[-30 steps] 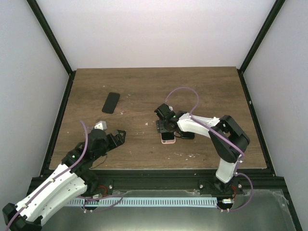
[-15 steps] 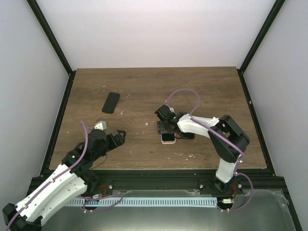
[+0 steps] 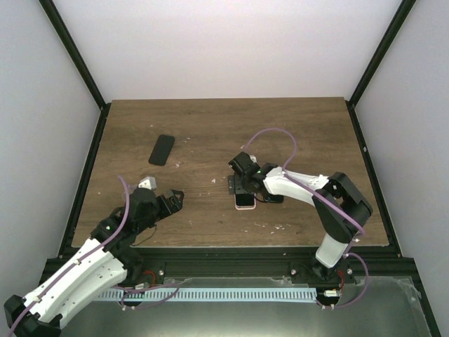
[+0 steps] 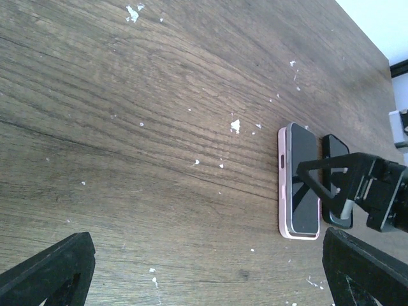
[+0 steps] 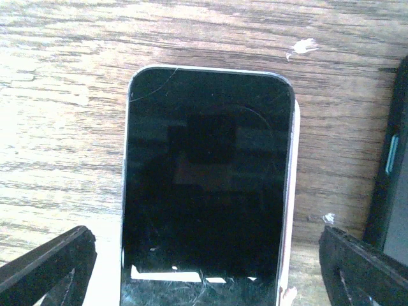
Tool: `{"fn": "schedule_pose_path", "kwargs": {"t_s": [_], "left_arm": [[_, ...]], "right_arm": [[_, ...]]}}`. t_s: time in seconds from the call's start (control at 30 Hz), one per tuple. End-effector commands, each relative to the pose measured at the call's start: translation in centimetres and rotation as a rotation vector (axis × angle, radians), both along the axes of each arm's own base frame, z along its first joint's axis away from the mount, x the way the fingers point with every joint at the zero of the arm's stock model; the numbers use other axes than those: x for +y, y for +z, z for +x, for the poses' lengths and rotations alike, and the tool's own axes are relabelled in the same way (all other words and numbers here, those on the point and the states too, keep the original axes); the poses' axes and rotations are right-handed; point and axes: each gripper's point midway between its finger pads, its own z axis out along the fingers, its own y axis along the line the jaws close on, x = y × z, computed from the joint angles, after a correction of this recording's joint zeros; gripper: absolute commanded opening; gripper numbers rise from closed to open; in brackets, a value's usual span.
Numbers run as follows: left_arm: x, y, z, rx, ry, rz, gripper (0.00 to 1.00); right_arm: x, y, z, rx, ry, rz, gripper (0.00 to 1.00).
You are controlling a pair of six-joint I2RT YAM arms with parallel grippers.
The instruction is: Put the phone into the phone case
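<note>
Right gripper (image 5: 204, 268) hangs low over the phone (image 5: 207, 178), its two fingers spread wide, one to either side of the handset and touching nothing. The phone lies screen-up on the pink case (image 4: 281, 191), whose rim shows along one long side and one short end. Whether the handset is fully seated in it cannot be told from where one stands. A black slab (image 4: 334, 152) lies flat just beside the pink case, on the side toward the right arm's base, with a thin strip of wood between them. Left gripper (image 4: 207, 271) sits well apart from the pink case, on the left arm's side and nearer the table's front edge, with its fingers wide apart and empty and pointed toward the case. A second black slab (image 3: 162, 149) rests farther back from the pink case, toward the left rear of the wooden table (image 3: 210, 126), which is flecked with white specks around the case.
</note>
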Motion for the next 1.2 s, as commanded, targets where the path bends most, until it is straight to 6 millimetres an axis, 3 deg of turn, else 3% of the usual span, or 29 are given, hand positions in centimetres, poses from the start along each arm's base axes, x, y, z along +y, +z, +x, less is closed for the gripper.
{"fn": "schedule_pose_path", "kwargs": {"t_s": [0.0, 0.47, 0.63, 0.77, 0.9, 1.07, 1.17], "left_arm": [[-0.4, -0.1, 0.2, -0.002, -0.011, -0.009, 0.99], [-0.6, 0.0, 0.2, 0.006, -0.016, -0.006, 0.99], [-0.6, 0.1, 0.3, 0.010, -0.019, -0.001, 0.99], [-0.6, -0.2, 0.3, 0.017, -0.021, 0.005, 0.99], [-0.8, -0.6, 0.3, 0.029, -0.021, 0.006, 0.99], [-1.6, -1.1, 0.4, 0.051, -0.049, -0.011, 0.97], [-2.4, -1.9, 0.3, 0.092, -0.079, -0.029, 0.93]], "right_arm": [[-0.7, 1.0, 0.6, -0.016, -0.012, 0.032, 0.99], [0.1, -1.8, 1.8, 0.046, 0.042, 0.083, 0.99], [-0.4, -3.0, 1.2, 0.064, 0.056, 0.056, 0.92], [-0.1, -2.9, 0.2, 0.082, 0.084, 0.093, 0.81], [0.3, -3.2, -1.4, 0.112, 0.087, 0.113, 0.78], [2.2, -3.3, -4.0, 0.144, 0.114, 0.127, 0.76], [4.3, -3.2, -5.7, 0.180, 0.138, 0.185, 0.76]]}}
